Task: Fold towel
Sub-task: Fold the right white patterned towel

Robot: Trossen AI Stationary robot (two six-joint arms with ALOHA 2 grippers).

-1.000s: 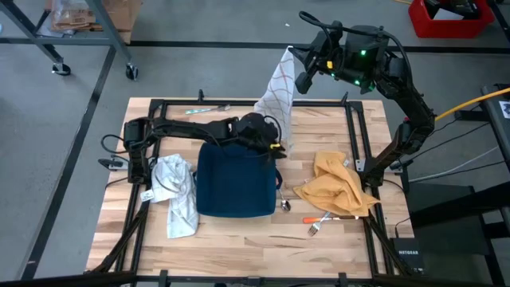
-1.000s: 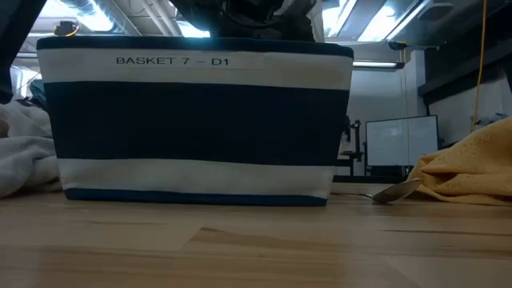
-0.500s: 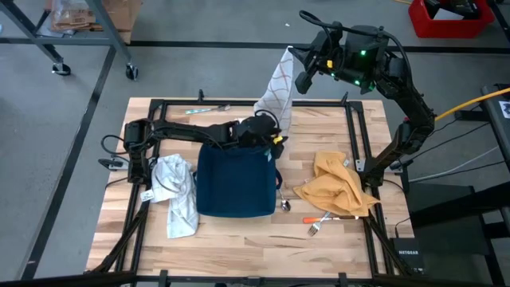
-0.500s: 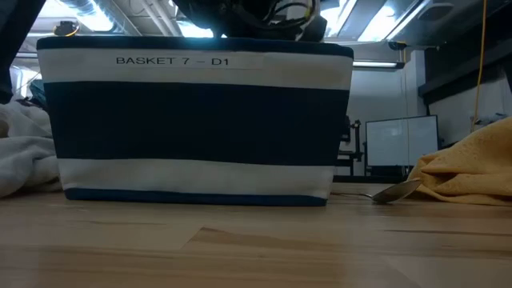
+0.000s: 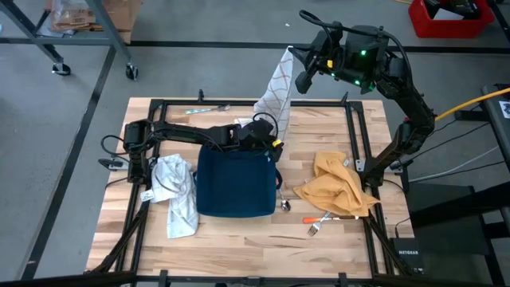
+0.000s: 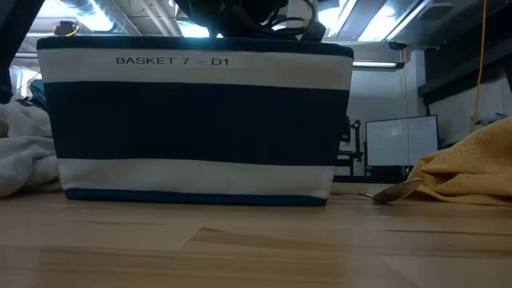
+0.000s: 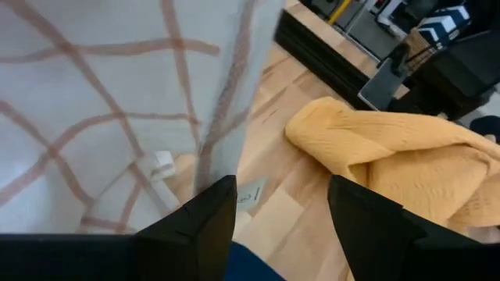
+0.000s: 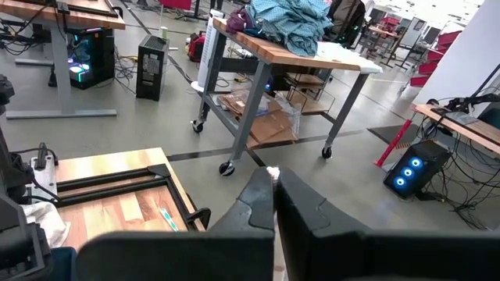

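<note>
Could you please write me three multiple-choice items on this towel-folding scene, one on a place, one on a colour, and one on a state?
1. Where is the yellow towel?
A. right of the basket
B. inside the basket
C. hanging from a gripper

2. What colour are the lines on the hanging white towel?
A. green
B. reddish-brown
C. black

3. How does the left gripper stand?
A. shut on the towel
B. open
C. shut on a fork

Answers: 1 A, it lies on the table beside the basket. 2 B, the left wrist view shows them. 3 B, its fingers stand apart with nothing between them.
</note>
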